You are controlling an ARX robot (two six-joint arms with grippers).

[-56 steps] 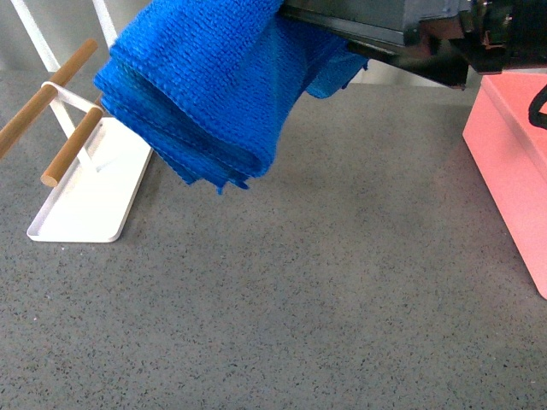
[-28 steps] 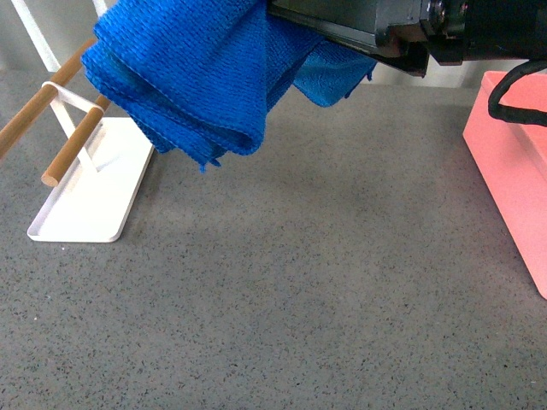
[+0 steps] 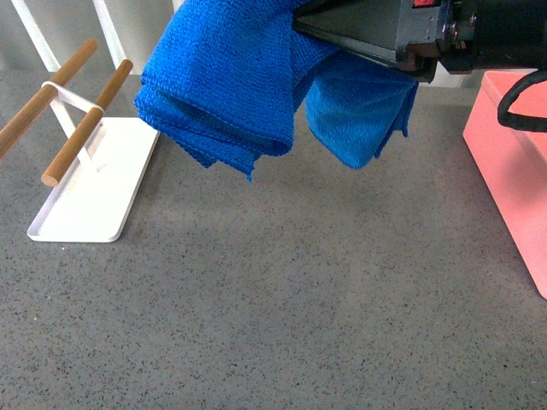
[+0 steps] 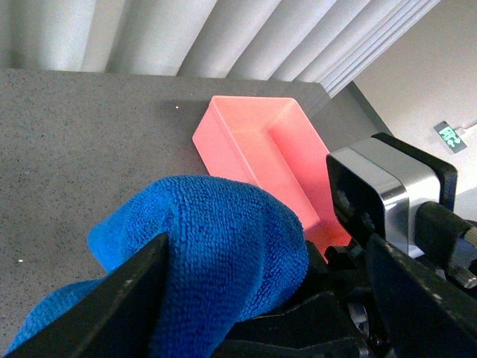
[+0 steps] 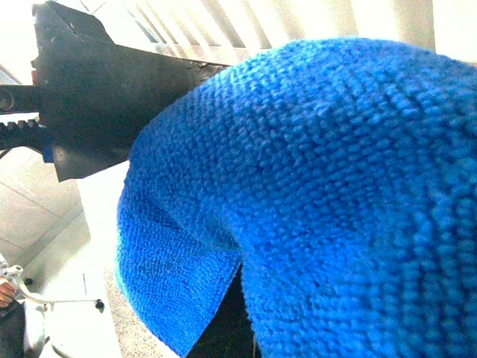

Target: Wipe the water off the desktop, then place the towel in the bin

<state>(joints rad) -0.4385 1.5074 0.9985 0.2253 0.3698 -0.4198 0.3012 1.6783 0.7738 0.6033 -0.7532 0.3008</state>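
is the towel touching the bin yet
Apart. The front view shows bare desktop between the hanging towel and the bin.

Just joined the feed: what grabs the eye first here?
The bright blue towel, bunched and hanging in mid-air above the desktop, top centre of the front view. Next, the salmon-pink bin at the right edge and the white tray with wooden rods at the left.

There is one grey surface (image 3: 299, 299), and on it stand one white tray (image 3: 94, 205) with two wooden rods (image 3: 85, 124) and one pink bin (image 3: 513, 162), with one blue towel (image 3: 231, 85) above it.
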